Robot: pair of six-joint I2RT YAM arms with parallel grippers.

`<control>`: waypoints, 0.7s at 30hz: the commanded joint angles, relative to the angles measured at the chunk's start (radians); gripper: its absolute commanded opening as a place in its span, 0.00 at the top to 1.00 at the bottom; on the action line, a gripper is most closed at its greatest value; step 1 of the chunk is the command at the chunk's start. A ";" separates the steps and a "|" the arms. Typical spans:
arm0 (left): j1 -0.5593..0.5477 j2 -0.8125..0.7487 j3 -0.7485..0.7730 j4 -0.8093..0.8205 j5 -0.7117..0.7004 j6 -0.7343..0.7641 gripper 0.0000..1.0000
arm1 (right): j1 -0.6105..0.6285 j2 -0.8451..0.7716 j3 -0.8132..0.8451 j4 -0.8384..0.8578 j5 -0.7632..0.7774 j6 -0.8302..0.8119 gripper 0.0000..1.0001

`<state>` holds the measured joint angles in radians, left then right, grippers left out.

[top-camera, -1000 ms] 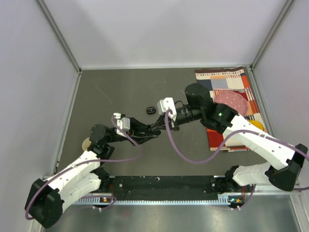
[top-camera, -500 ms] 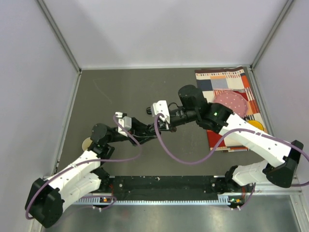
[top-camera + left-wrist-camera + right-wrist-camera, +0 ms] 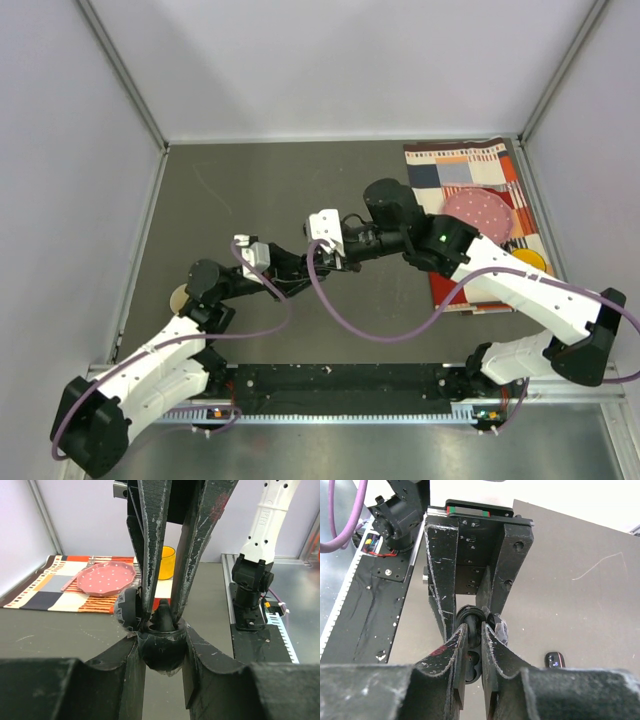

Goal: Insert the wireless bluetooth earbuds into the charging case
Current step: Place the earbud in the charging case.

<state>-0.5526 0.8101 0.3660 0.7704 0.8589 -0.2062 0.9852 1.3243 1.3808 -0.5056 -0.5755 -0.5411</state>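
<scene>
- Earbud [image 3: 163, 616]: tiny, black, rounded, pinched in the right claw [image 3: 474, 630], sitting at the mouth of the open black charging case [image 3: 160, 659].
- Left claw [image 3: 161, 646] clamps the case over the middle of the dark grey counter [image 3: 250, 190].
- Pale walls [image 3: 350, 60] enclose the counter; patterned placemat [image 3: 470, 165] at right carries a pink dotted plate [image 3: 106, 577].

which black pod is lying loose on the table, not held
The small oval pod, lying alone on the grey table in the right wrist view. The other, the rounder charging case, is clamped in the left hand.
</scene>
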 commanded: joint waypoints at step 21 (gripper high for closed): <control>-0.012 -0.066 -0.004 0.102 -0.077 0.047 1.00 | 0.012 -0.266 -0.195 0.464 0.199 0.150 0.53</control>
<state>-0.5602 0.7589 0.3653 0.8169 0.8124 -0.1768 0.9920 1.1172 1.2312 -0.2382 -0.4904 -0.4572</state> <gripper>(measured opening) 0.344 0.416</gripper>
